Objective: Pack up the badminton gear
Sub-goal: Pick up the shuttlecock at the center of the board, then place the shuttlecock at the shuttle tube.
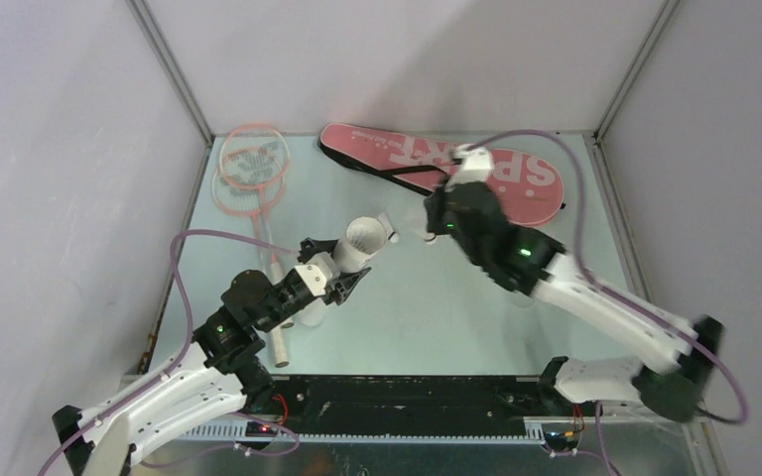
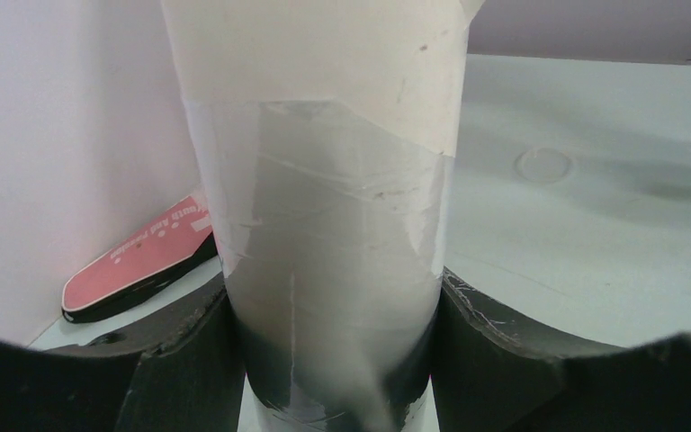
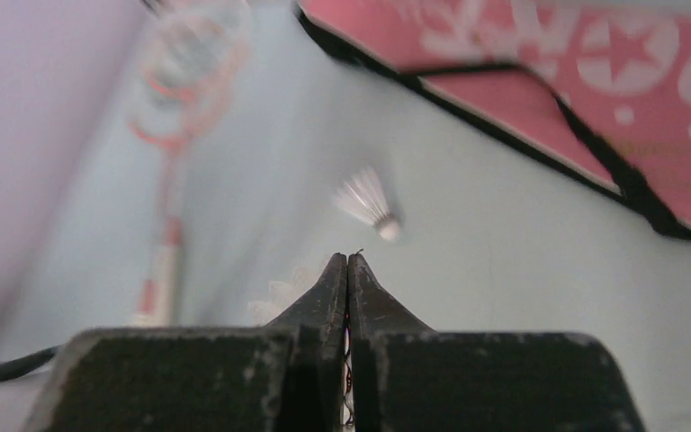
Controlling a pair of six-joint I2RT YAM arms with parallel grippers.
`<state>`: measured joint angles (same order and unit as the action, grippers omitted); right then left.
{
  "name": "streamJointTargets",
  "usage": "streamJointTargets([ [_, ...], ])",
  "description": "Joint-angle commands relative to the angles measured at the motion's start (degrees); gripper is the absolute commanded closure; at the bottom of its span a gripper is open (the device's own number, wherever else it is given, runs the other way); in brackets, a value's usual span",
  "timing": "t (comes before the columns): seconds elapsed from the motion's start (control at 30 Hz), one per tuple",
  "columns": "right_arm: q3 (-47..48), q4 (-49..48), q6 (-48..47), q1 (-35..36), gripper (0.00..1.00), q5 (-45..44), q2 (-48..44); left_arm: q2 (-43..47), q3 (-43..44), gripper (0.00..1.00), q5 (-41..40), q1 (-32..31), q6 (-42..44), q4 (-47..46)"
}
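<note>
Left tool (image 1: pixel 335 266): my fingers (image 2: pixel 504 355) are clamped on either side of the white tube (image 1: pixel 362 238), low on its body, both pads touching it.
White tube: lifted off the worktop (image 1: pixel 437 307) and tilted, with its open mouth pointing up and towards my right tool. In the left wrist view it fills the space between the pads (image 2: pixel 324 180).
Right tool (image 1: pixel 432 230): closed, the two fingers (image 3: pixel 373 306) meeting tip to tip. I cannot tell whether they hold anything between them.
Shuttlecock: white feathers, cork end turned away from the rackets. It lies on the worktop, well below my right fingertips and not touching them. It is blurred. From above it shows (image 1: pixel 389 228) between my right tool and the tube mouth.
Feathery white patch (image 3: pixel 279 292): close beside my right tool's left finger; I cannot tell what it is part of, or whether I hold it.
Rackets (image 1: pixel 251 169): two pink frames overlapping at the far left of the worktop, handles running back towards my left arm, well apart from both tools.
Racket bag (image 1: pixel 516 174): pink with a black strap, flat at the far side, beyond my right tool.
</note>
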<state>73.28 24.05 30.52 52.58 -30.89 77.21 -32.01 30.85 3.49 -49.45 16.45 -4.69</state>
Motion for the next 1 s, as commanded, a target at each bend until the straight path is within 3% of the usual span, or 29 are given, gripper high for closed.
streamJointTargets([
  [0.0,-6.1,-23.6,-6.3,-1.1,1.0,8.7,-15.6,0.1,1.6,0.69,3.4,-0.1,-0.3,-5.2],
  [0.13,-7.8,-34.3,-6.6,-1.3,1.0,20.2,-20.9,-0.5,1.5,0.69,4.9,-0.1,0.1,-5.9],
  [0.37,-7.7,-47.1,-1.5,-1.3,1.0,35.8,-18.3,-3.0,3.1,0.69,6.9,-0.1,-0.1,-6.0],
  [0.6,-7.8,-45.3,3.0,-0.3,1.0,41.3,-12.7,-2.9,2.9,0.69,7.9,-0.2,-1.4,-7.3],
  [0.97,-7.8,-38.1,-1.0,2.7,1.0,38.9,-10.3,-1.8,1.7,0.69,8.0,-0.1,-2.1,-9.8],
])
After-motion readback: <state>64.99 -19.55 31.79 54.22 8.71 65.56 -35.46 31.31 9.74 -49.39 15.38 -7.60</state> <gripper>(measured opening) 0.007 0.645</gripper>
